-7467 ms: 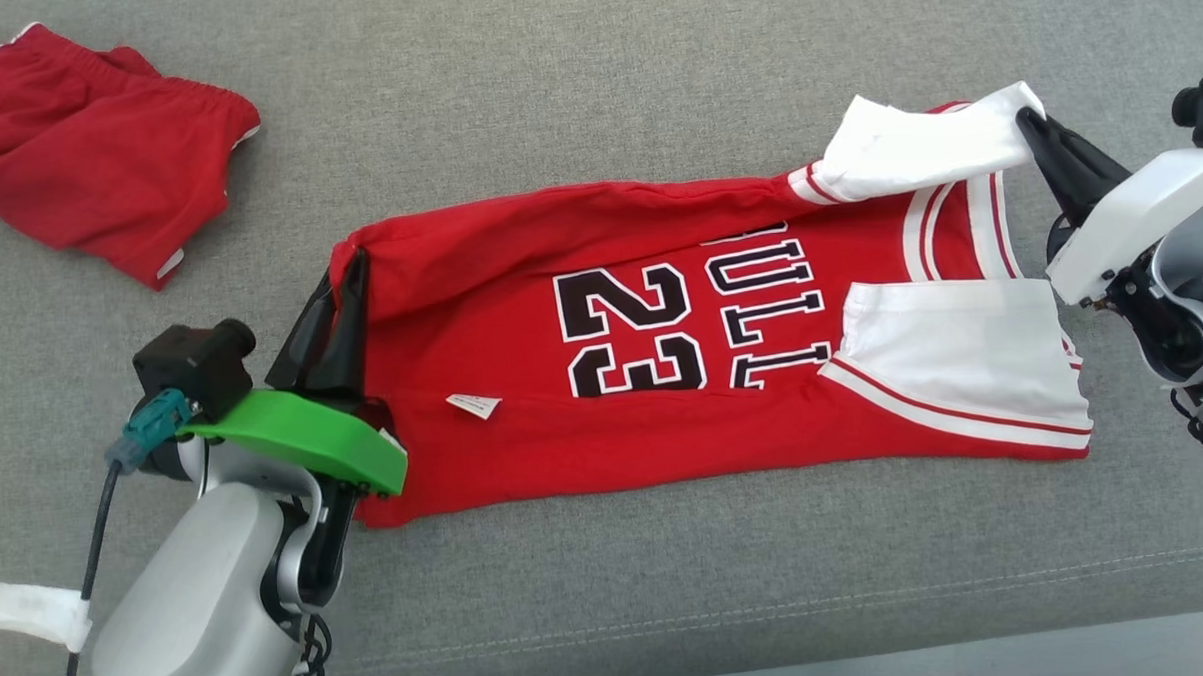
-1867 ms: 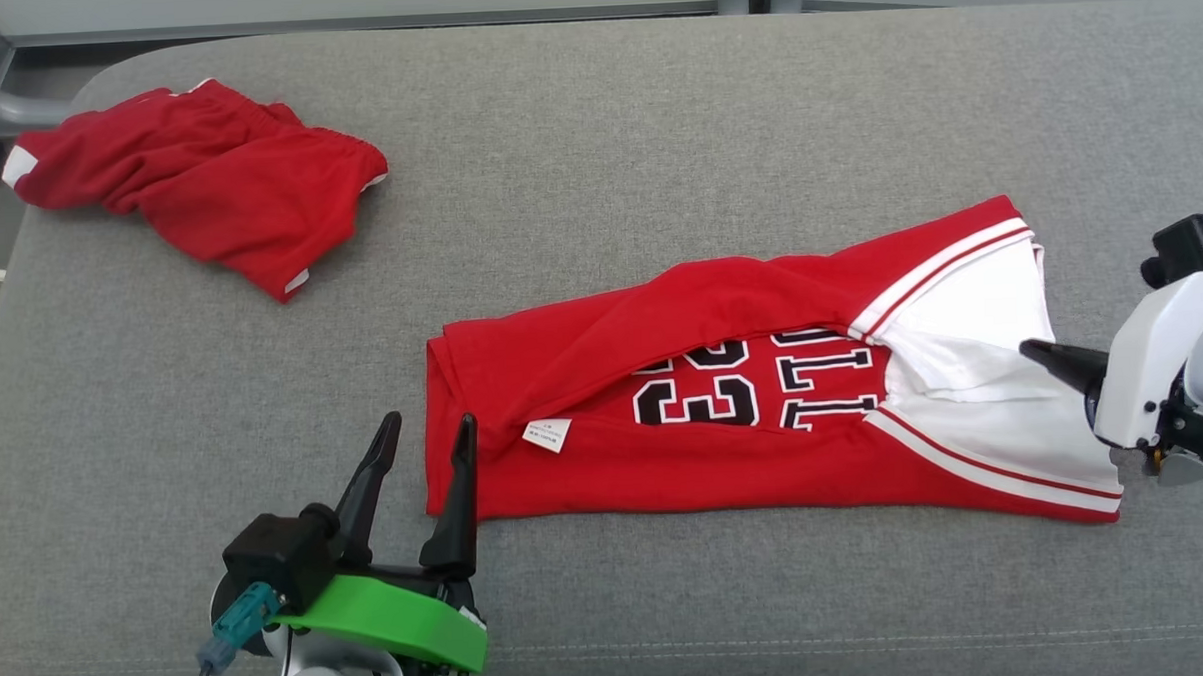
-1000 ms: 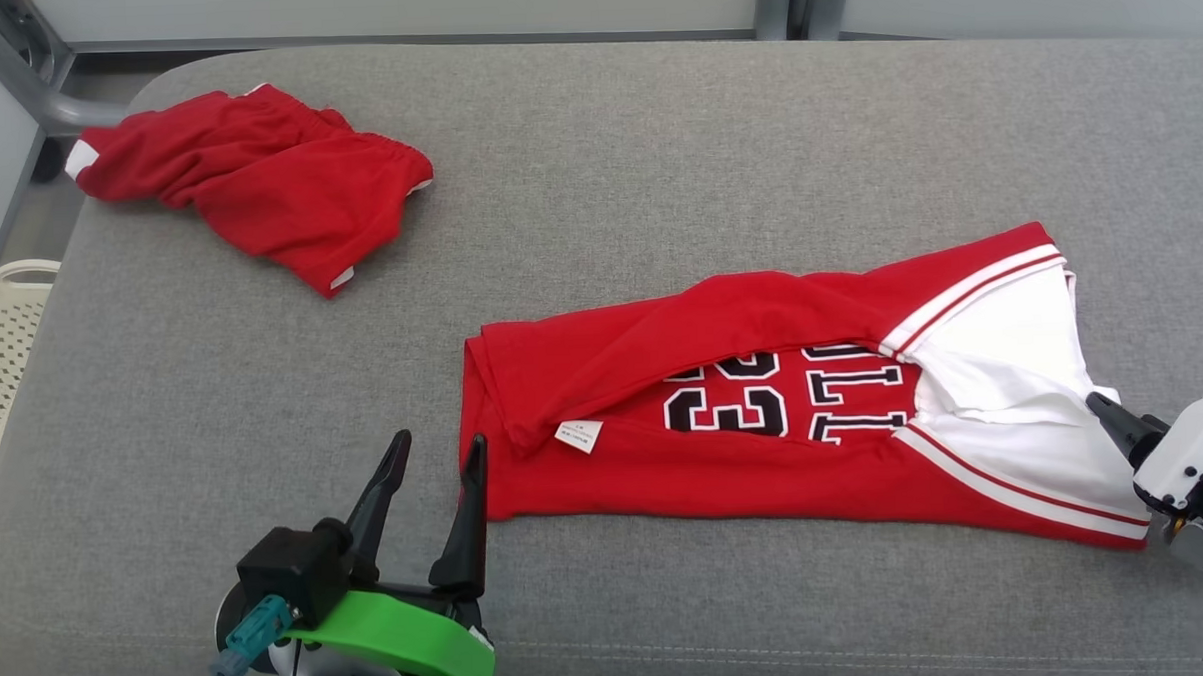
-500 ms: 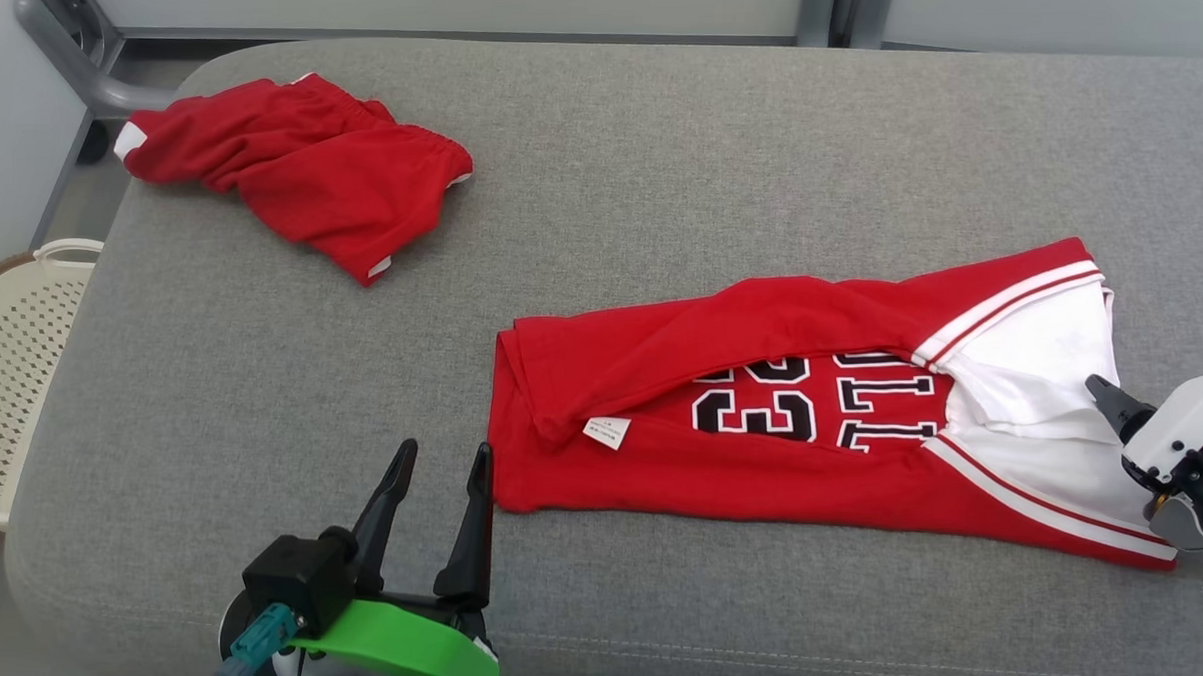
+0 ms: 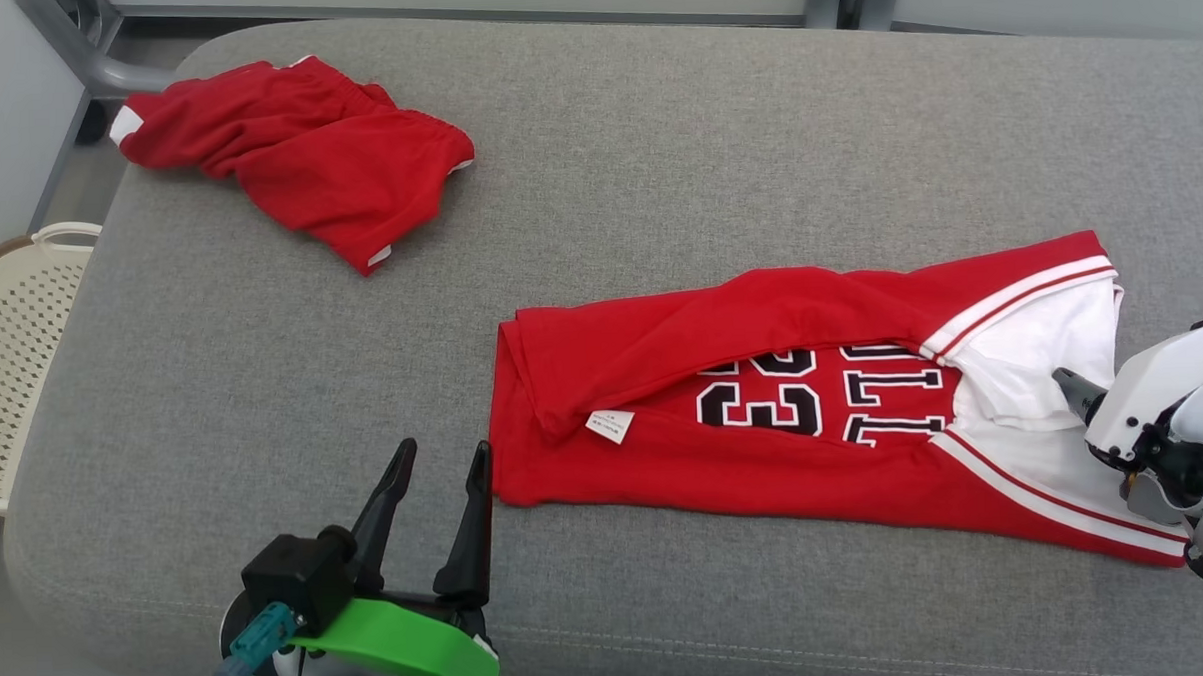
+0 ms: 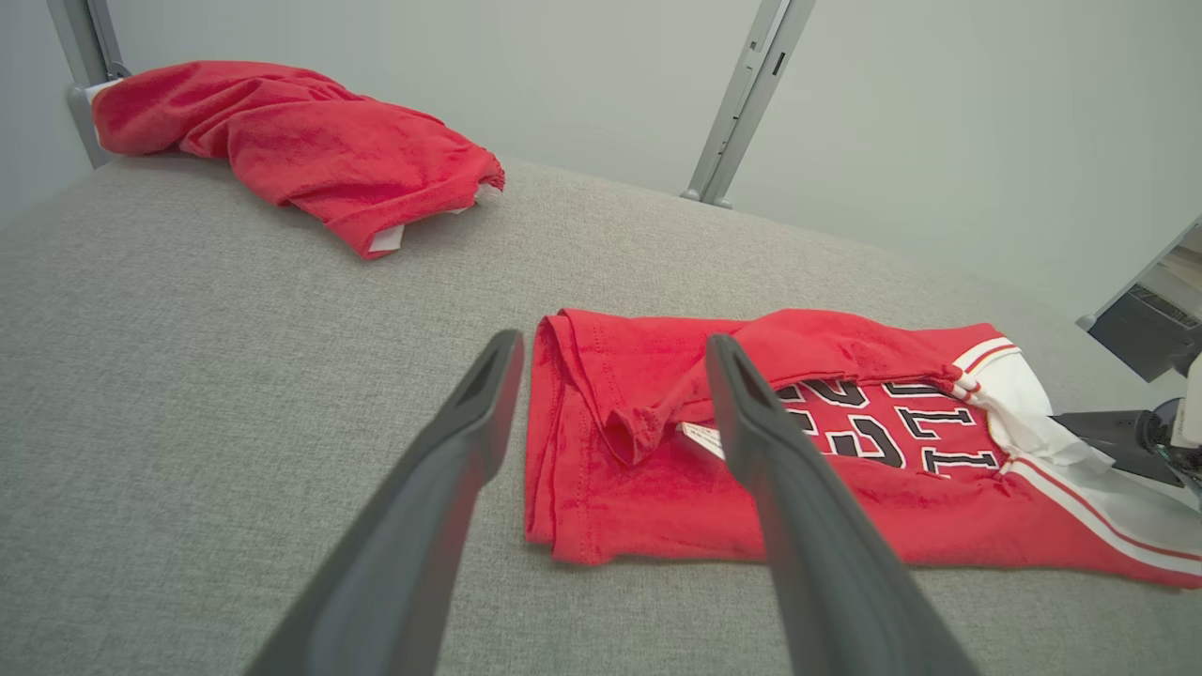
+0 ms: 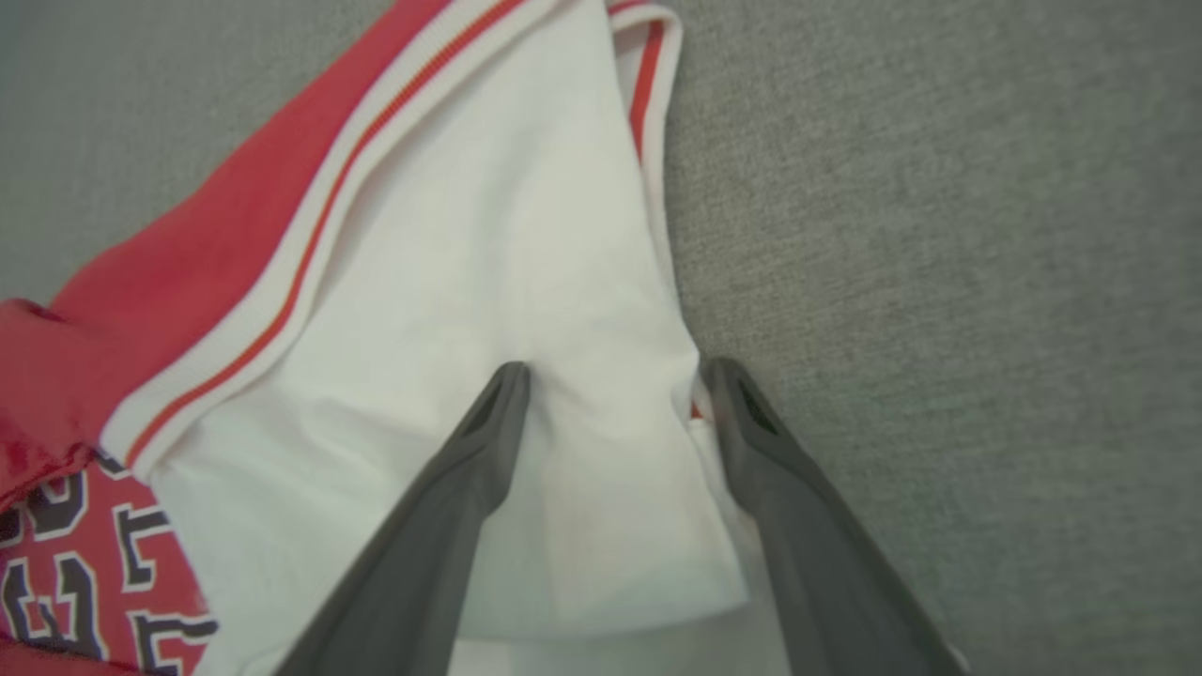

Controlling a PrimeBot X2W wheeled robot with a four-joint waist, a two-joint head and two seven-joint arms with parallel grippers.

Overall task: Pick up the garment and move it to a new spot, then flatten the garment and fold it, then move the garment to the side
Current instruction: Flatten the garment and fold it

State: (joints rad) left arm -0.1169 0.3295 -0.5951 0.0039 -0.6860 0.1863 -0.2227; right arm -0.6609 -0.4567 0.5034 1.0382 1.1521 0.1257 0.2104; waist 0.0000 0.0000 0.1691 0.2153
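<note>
Fingers of the right gripper [image 7: 615, 371] stand wide apart and hold nothing, their tips straddling the white sleeve panel [image 7: 507, 244] of the red jersey [image 5: 766, 462]; whether the tips touch the cloth cannot be told. White fabric runs between the two fingers and on ahead of them, edged by a red-and-white striped band, and bare grey cushion [image 7: 939, 235] lies off one finger's outer side. The left gripper [image 5: 443, 449] is likewise spread wide and empty, pointing at the jersey's opposite, hem end, with one fingertip just beside the hem corner. Past that hem the jersey stretches away flat toward the right gripper, its long edges folded in over the middle so that only part of the black number and lettering shows, with a small white label [image 5: 610, 425] at the folded edge. Farther ahead of the left gripper and off to its other side, crumpled red shorts [image 5: 305, 158] sit well apart from the jersey on the same cushion. Beyond the cushion's end on that side is a cream perforated basket [image 5: 12, 349].
</note>
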